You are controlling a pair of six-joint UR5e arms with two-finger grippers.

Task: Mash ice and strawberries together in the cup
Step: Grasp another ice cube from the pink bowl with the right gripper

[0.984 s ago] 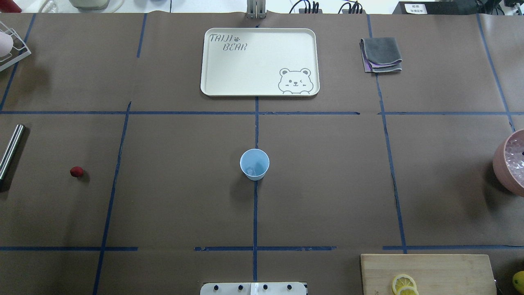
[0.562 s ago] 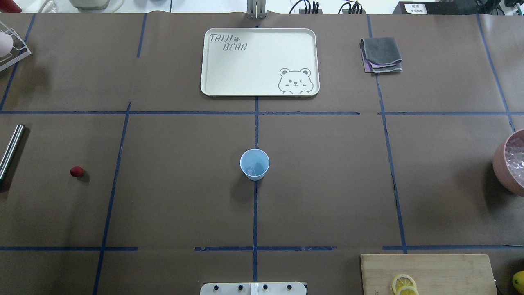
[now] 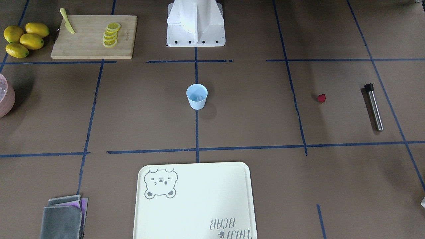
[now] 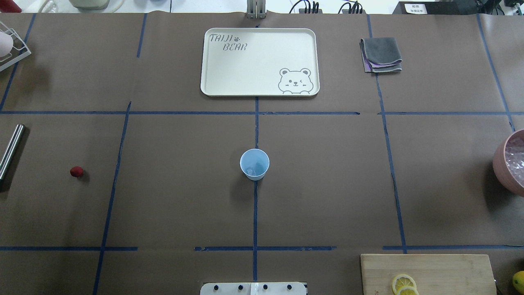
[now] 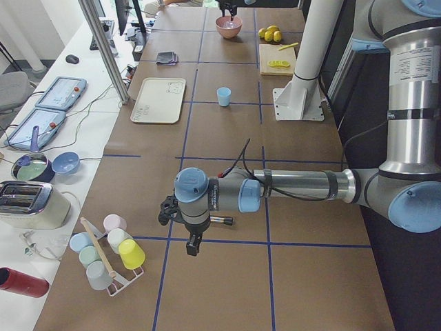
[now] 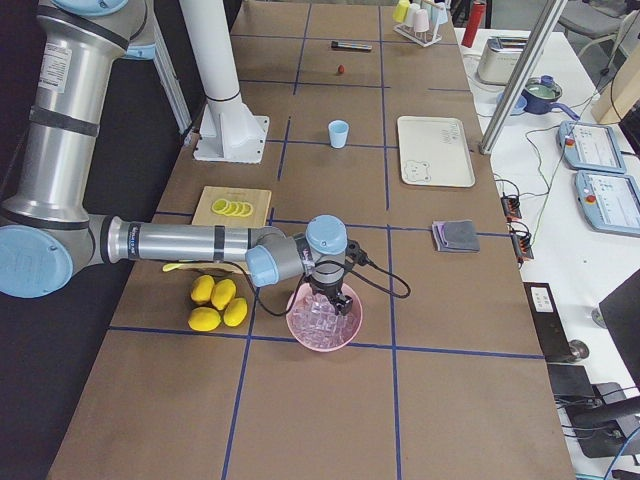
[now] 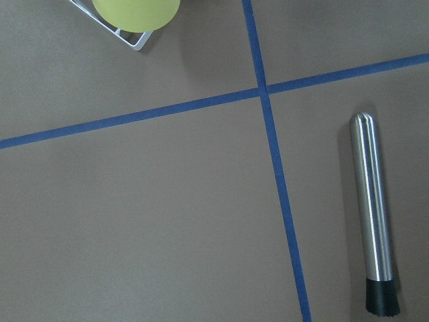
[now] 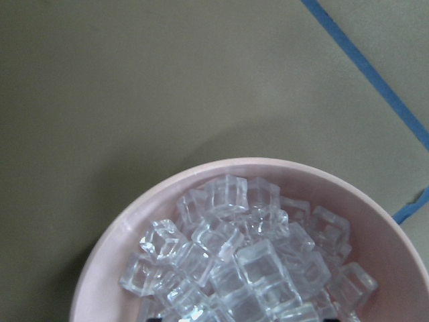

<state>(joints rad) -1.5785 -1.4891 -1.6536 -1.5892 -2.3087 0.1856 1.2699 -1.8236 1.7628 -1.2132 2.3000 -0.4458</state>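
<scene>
Right gripper (image 6: 330, 298) low over ice (image 8: 255, 268) in pink bowl (image 8: 114, 235); left gripper (image 5: 193, 247) near steel rod (image 7: 372, 215). Cannot tell jaw opening of left; right jaws closing but still mostly open. Risk: slick cube slips before reaching far-off cup (image 4: 254, 164).

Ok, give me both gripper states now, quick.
Left gripper: cannot be told; seen only from the side.
Right gripper: closing, still mostly open; it hangs over the pink bowl.
</scene>
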